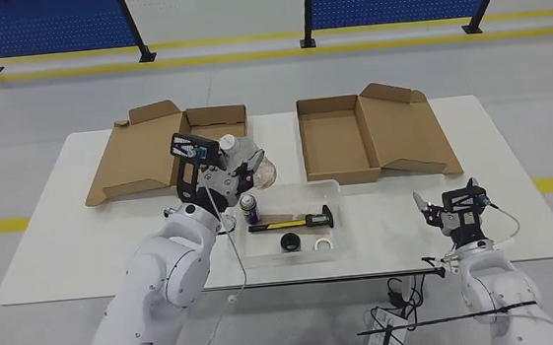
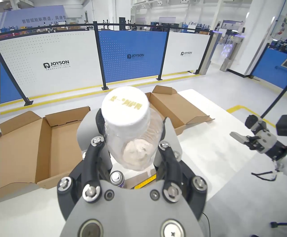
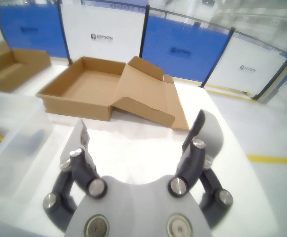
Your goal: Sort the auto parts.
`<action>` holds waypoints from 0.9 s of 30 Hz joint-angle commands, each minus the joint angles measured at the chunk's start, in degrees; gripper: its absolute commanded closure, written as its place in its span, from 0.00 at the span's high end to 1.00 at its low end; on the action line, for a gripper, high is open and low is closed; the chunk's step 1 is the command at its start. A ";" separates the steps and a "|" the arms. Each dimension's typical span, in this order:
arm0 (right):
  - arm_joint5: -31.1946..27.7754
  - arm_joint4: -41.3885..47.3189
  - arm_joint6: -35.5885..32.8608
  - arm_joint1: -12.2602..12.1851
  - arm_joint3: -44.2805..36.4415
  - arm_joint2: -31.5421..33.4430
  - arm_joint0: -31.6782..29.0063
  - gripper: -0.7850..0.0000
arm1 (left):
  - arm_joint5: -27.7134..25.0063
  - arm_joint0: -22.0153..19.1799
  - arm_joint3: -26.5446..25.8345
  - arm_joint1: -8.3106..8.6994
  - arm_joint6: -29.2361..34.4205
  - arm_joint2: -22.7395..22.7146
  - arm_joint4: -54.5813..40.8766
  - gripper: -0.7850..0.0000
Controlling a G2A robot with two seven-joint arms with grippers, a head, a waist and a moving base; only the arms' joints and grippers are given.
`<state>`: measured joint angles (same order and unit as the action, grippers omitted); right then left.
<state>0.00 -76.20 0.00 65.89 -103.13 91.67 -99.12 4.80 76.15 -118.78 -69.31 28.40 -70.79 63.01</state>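
My left gripper point(image 2: 132, 134) is shut on a clear plastic bottle point(image 2: 134, 143) with a white cap point(image 2: 125, 107), held in the air above the clear tray point(image 1: 329, 186). From above the bottle point(image 1: 251, 163) hangs near the left cardboard box point(image 1: 215, 121). In the tray lie a purple spray can point(image 1: 249, 208), a yellow-and-black tool point(image 1: 291, 223), a black ring point(image 1: 290, 242) and a white roll point(image 1: 323, 244). My right gripper point(image 3: 141, 128) stands open over bare table at the front right, with nothing between its fingers, and shows in the top view as well point(image 1: 428, 206).
Two open cardboard boxes sit at the back of the white table point(image 1: 517, 201): the left one and the right box point(image 1: 333, 143) point(image 3: 89, 89), each with its lid folded outward. Blue and white fence panels stand behind the table.
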 commanded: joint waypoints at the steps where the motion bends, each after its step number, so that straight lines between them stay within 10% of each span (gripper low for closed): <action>1: 0.00 0.00 0.00 0.00 0.00 0.00 0.00 1.00 | 0.00 0.00 0.00 0.00 0.00 0.00 0.00 0.00; 11: 0.00 0.00 0.00 0.00 0.00 0.00 0.00 1.00 | 0.12 -0.31 0.87 -0.09 -0.54 0.06 -0.06 0.00; 27: 0.00 0.00 0.00 0.00 0.00 0.00 0.00 1.00 | 7.74 -15.83 18.85 -2.26 6.14 5.85 7.10 0.00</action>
<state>0.00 -76.20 0.00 65.89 -103.13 91.67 -99.12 12.29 61.05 -101.22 -71.45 34.34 -65.21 69.76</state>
